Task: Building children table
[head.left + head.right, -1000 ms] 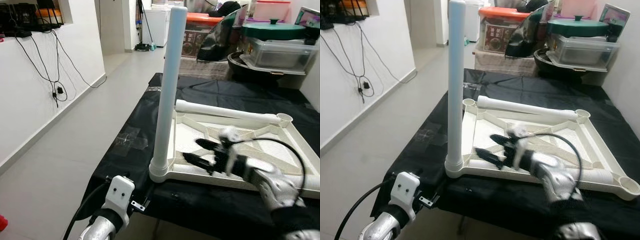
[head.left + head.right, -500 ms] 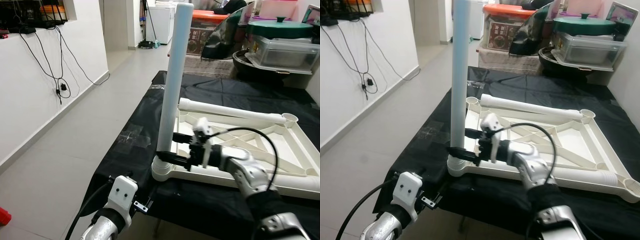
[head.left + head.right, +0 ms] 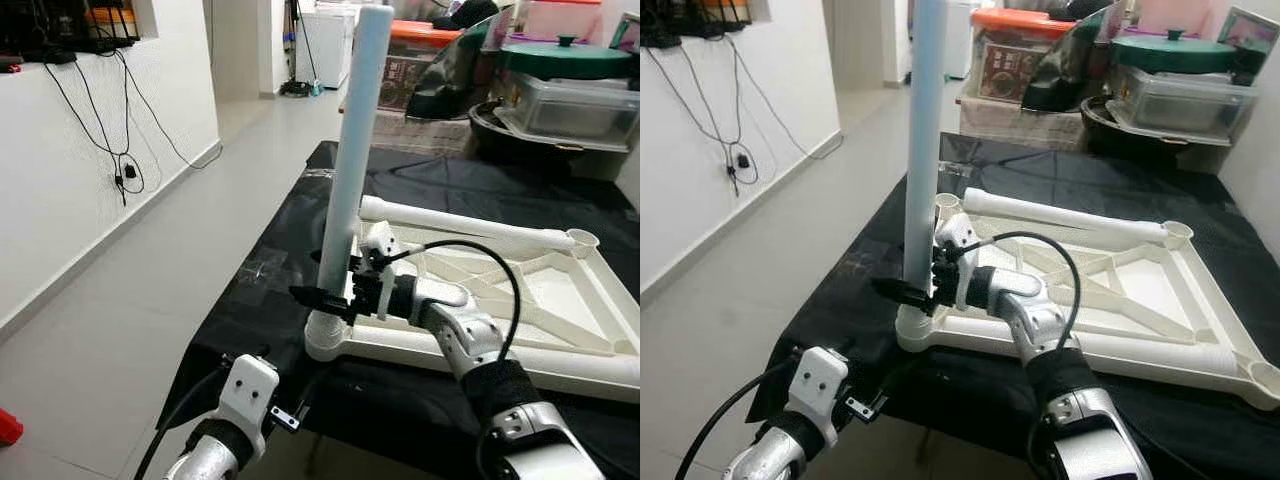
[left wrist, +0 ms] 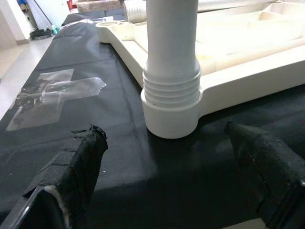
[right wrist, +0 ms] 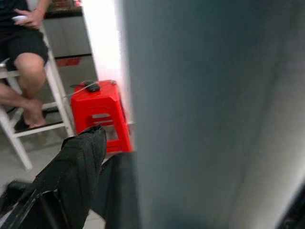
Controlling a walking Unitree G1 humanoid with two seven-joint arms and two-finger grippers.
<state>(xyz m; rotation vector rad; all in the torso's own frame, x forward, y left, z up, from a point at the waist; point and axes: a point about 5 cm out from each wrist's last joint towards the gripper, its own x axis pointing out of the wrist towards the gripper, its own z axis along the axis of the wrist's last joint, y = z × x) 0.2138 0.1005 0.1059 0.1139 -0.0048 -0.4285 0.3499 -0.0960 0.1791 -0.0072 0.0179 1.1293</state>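
Note:
A white children's table top (image 3: 560, 300) lies upside down on a black-covered bench. One white leg (image 3: 355, 150) stands upright, screwed into the near left corner socket (image 4: 170, 112). A second leg (image 3: 460, 222) lies along the far edge and a third (image 3: 1200, 352) along the near edge. My right gripper (image 3: 322, 278) is open low on the upright leg, one finger (image 5: 71, 167) on each side and slightly apart from it. My left gripper (image 4: 176, 191) is open just above the bench's near edge and faces the corner socket; its wrist (image 3: 245, 385) is low in the eye views.
Clear tape (image 3: 265, 275) is stuck on the black cloth left of the table top. Storage boxes and a green-lidded pot (image 3: 560, 60) crowd the far end. A white wall with hanging cables (image 3: 120, 170) borders open floor on the left. A seated person (image 5: 24, 57) and a red stool (image 5: 100, 112) lie beyond.
My right gripper has moved left from over the table top's underside to the upright leg, and its fingers now straddle it near the base. The head camera shifted slightly.

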